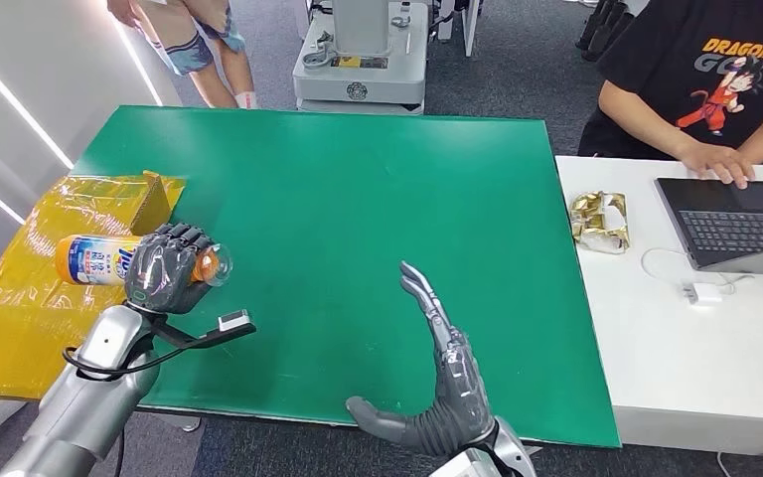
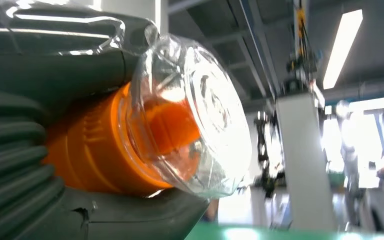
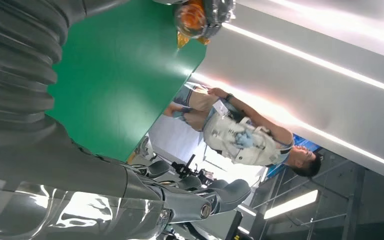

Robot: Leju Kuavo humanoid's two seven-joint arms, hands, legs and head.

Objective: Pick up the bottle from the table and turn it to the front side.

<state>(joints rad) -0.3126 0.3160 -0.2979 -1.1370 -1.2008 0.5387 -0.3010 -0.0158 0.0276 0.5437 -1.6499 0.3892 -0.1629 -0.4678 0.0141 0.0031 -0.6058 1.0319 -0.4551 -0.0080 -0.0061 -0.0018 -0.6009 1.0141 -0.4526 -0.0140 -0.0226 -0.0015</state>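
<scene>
My left hand (image 1: 167, 268) grips a bottle (image 1: 99, 259) with a blue and white label, held on its side above the left edge of the green table (image 1: 358, 209). Its orange neck and clear cap (image 1: 215, 264) point right, toward the table's middle. Up close in the left wrist view, the orange neck (image 2: 105, 150) and clear cap (image 2: 200, 130) stick out past my fingers (image 2: 55, 65). The bottle's cap end (image 3: 200, 17) also appears far off in the right wrist view. My right hand (image 1: 442, 383) is open near the table's front edge, fingers stretched forward, holding nothing.
A yellow wrapped box (image 1: 50, 268) lies on the left part of the green table, under the bottle. A white table (image 1: 676, 338) on the right carries a laptop (image 1: 740, 224), a gold wrapper (image 1: 599, 220) and a charger (image 1: 700, 291). One person sits there typing; another stands at the far left.
</scene>
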